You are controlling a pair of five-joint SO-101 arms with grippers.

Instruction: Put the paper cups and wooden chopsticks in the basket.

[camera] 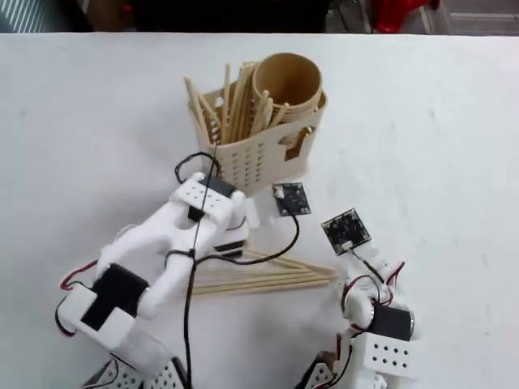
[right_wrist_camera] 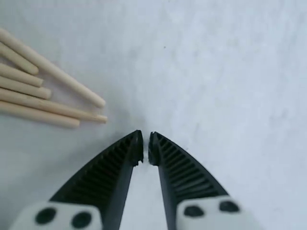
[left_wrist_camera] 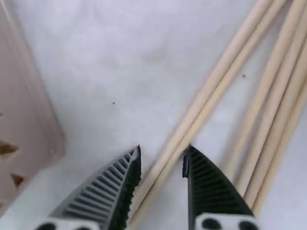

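The left claw (left_wrist_camera: 161,155) is down low over the counter (left_wrist_camera: 120,57) with its jaws apart, one on each side of two chopsticks (left_wrist_camera: 204,103) that lie pressed together. It has hold of nothing yet, since a gap shows at each jaw, so this looks like the line-up before a pinch. Taking the two nearest the basket (left_wrist_camera: 24,115) makes sense, as its pale wall stands near the claw's other side and the carry would be short. Just beyond that pair lie the other sticks (left_wrist_camera: 276,110), running the same way and touching or nearly so (close enough that a jaw could nudge them as it shuts). The high view shows this whole loose bundle flat on the counter in front of the basket, between the two arms. The basket already holds the stacked cups (camera: 288,77) at one end and a sheaf of upright sticks (camera: 231,105) leaning at the other, so the cups look finished and only the bundle remains. The right claw (right_wrist_camera: 146,143) is all but closed on nothing, with only a thin slit between its tips. It points at bare counter just past the ends of the bundle, most likely parked there to leave the left arm room.
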